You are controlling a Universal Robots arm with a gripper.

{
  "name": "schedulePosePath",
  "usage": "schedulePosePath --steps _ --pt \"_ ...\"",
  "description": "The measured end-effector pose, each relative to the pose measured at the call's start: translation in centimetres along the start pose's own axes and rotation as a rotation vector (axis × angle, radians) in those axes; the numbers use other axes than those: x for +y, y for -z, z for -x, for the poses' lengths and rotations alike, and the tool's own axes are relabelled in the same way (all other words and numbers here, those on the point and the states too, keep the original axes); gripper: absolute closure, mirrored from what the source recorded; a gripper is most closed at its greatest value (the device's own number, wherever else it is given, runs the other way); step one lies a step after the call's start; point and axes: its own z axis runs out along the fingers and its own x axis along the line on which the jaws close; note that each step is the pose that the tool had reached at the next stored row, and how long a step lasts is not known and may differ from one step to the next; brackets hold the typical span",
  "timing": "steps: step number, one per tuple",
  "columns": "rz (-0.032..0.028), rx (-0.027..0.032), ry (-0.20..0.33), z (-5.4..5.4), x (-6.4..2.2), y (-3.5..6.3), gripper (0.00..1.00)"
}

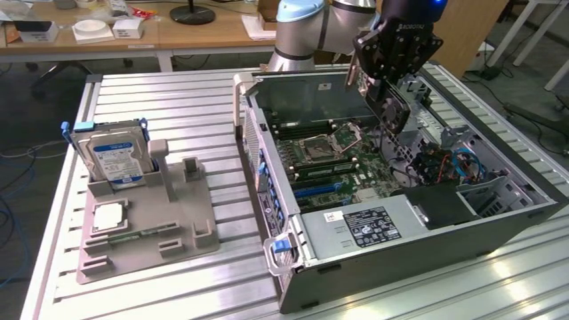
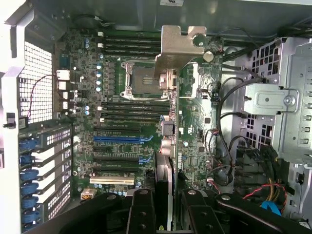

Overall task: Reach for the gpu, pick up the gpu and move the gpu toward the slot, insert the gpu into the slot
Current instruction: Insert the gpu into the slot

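The gripper [image 1: 388, 85] is clamped on the gpu [image 1: 393, 108], its two black fingers [image 2: 141, 210] pressing the card's flat faces from either side. In the wrist view, the gripper [image 2: 165, 217] looks down along the card, so the gpu [image 2: 164, 170] appears edge-on as a thin strip. The silvery end bracket [image 2: 178, 46] is at the far end.

In the exterior view, the card hangs below the fingers with its round fan face turned toward the camera. The bracket [image 1: 352, 75] is on the side toward the exterior view's left. The gpu is over the open computer case [image 1: 400, 263], above the motherboard [image 1: 347, 167], and is not seated in anything. Its lower edge looks clear of the board.

Seen from the wrist, the card's edge lies just beside the end of the long blue slot [image 2: 122, 139] without lining up along it. The CPU socket [image 2: 144, 80] lies farther out on the same side of the card as that slot. The slot [image 1: 316, 190] and the socket [image 1: 320, 143] are both bare.

The case lies on its side on a ribbed metal table [image 1: 178, 100], with a labelled power supply [image 1: 369, 227] at its near end. Well apart, at the exterior view's left, a hard drive [image 1: 111, 157] stands upright in a grey holder [image 1: 182, 227].
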Motion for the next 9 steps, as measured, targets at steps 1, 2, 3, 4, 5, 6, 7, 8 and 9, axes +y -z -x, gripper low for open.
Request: schedulePosePath --steps 1,2,3,4,5,6,7,8,9 --pt "0.0000 0.0002 -0.008 0.00 0.00 -0.01 0.74" --pt "-0.0004 0.0004 -0.020 0.00 0.00 -0.01 0.74" --pt "-0.0008 0.0007 -0.033 0.00 0.00 -0.01 0.74" --pt "-0.0011 0.0009 -0.046 0.00 0.00 -0.01 0.74" --pt "-0.0015 0.0012 -0.058 0.00 0.00 -0.02 0.74" --pt "-0.0017 0.0014 -0.068 0.00 0.00 -0.02 0.74" --pt "-0.0019 0.0016 -0.078 0.00 0.00 -0.03 0.74" --pt "-0.0022 0.0018 -0.087 0.00 0.00 -0.03 0.74" --pt "-0.0025 0.0020 -0.096 0.00 0.00 -0.04 0.74"
